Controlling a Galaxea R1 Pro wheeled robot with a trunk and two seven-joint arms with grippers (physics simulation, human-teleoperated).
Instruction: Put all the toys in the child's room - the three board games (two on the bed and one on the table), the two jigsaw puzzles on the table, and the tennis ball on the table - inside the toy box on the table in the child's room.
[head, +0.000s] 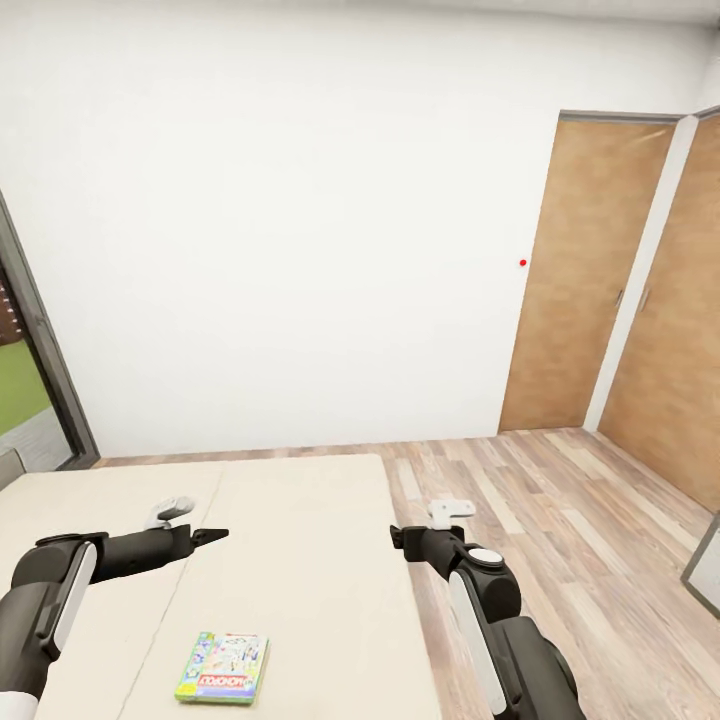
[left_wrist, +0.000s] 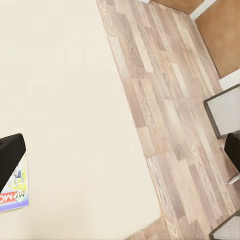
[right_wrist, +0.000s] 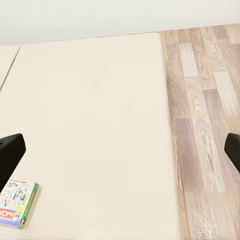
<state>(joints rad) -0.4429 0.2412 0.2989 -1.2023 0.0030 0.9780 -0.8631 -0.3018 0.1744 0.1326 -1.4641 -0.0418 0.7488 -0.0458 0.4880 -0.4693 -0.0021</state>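
Observation:
A green-edged pastel board game (head: 222, 668) lies flat on the beige bed (head: 300, 520), close to the bed's near edge. My left gripper (head: 205, 535) hovers above the mattress, a little beyond the box and to its left. In the left wrist view its fingers (left_wrist: 10, 160) stand far apart, open and empty, with the box (left_wrist: 15, 190) just beside one finger. My right gripper (head: 398, 538) hangs over the bed's right edge, also open and empty. The right wrist view has the box (right_wrist: 17, 204) by one fingertip (right_wrist: 10, 157).
Wood-plank floor (head: 560, 520) runs along the bed's right side. Two brown wooden doors (head: 590, 280) stand in the far right corner. A dark-framed window (head: 30, 380) is at the left, and a grey-framed object (head: 705, 570) at the right edge.

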